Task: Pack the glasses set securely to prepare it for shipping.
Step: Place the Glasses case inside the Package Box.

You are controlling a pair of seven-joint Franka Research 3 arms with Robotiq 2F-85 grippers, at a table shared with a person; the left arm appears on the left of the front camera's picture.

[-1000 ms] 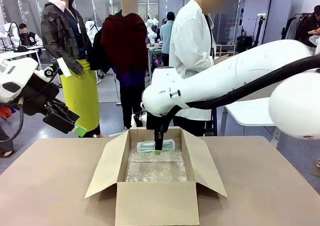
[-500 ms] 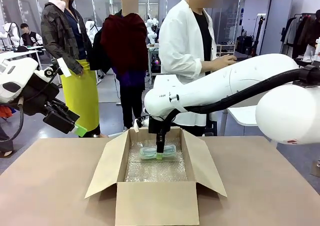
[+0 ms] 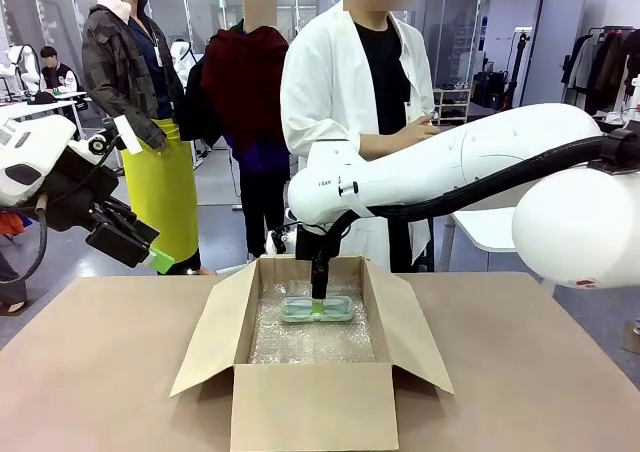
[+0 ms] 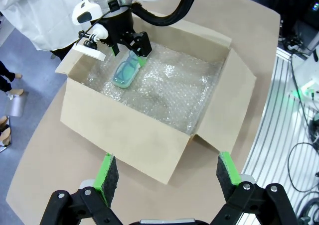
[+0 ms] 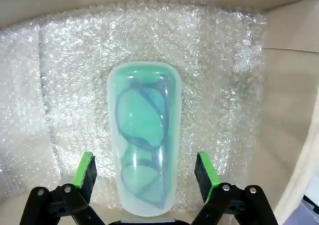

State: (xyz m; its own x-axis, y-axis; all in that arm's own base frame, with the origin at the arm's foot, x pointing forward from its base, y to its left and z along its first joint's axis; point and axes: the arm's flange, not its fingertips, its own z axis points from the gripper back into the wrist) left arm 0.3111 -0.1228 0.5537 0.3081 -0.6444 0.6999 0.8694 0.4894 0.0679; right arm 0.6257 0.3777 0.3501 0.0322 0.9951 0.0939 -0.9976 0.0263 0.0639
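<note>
Cases counted: one mint green case [image 3: 317, 309] [image 4: 125, 70] [image 5: 143, 135] is showing, with one pair of glasses lying inside it.
Case place: it is lying flat on the bubble wrap [image 3: 310, 347] [image 4: 174, 90] [image 5: 75, 60] in the far half of the box floor, about midway between the side walls, its long side running along the far wall.
Boxes counted: one cardboard box [image 3: 390, 322] [image 4: 124, 130] [image 5: 289, 85] is sitting open near the middle of the table [image 3: 100, 372] [image 4: 65, 185], its flaps folding outward and its floor being covered by the wrap.
Grippers counted: two.
Right gripper [image 3: 318, 290] [image 4: 130, 53] [image 5: 144, 160]: it is reaching down into the box over the middle of the case. Its fingers are standing wide apart, one on each side of the case, and the right wrist view is showing wrap between each green pad and the case, so it is gripping nothing.
Left gripper [image 3: 155, 257] [image 4: 166, 160]: it is hanging in the air above the left part of the table, fingers spread wide, holding and touching nothing, and looking toward the box.
People at the table: one person in a white coat [image 3: 340, 92] is standing at the far edge, behind the box.
</note>
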